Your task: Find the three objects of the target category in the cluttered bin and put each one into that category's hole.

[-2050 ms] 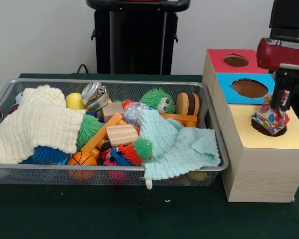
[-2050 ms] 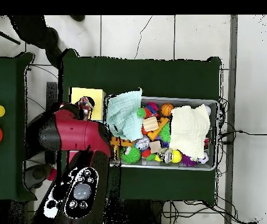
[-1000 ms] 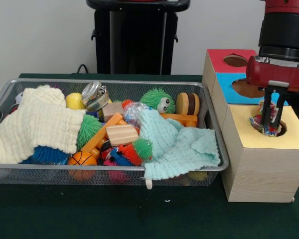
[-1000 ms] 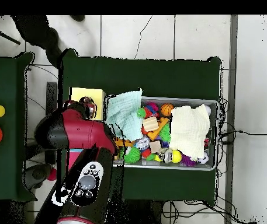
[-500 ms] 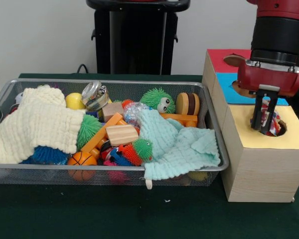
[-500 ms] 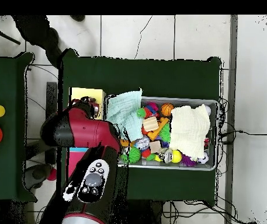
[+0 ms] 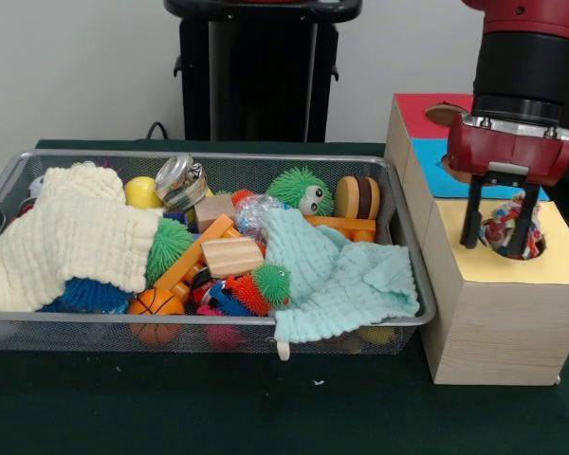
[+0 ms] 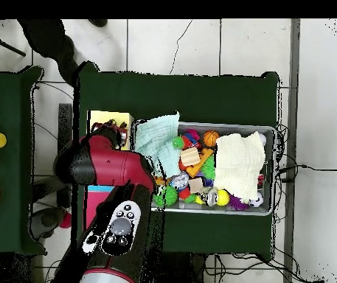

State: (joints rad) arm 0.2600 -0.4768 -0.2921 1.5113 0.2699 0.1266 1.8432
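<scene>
The gripper (image 7: 499, 227) is held over the yellow box top (image 7: 561, 258), jaws spread wide. A patterned cloth bundle (image 7: 510, 230) is seen in the hole between them, ungripped.

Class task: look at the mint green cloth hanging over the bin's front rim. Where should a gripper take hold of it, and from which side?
Judging by its pose, pinch the mint green cloth from above at the raised, bunched fold near its middle. That ridge stands clear of the toys, whereas its flat corner droops over the wire bin rim, offering little to grasp.
</scene>
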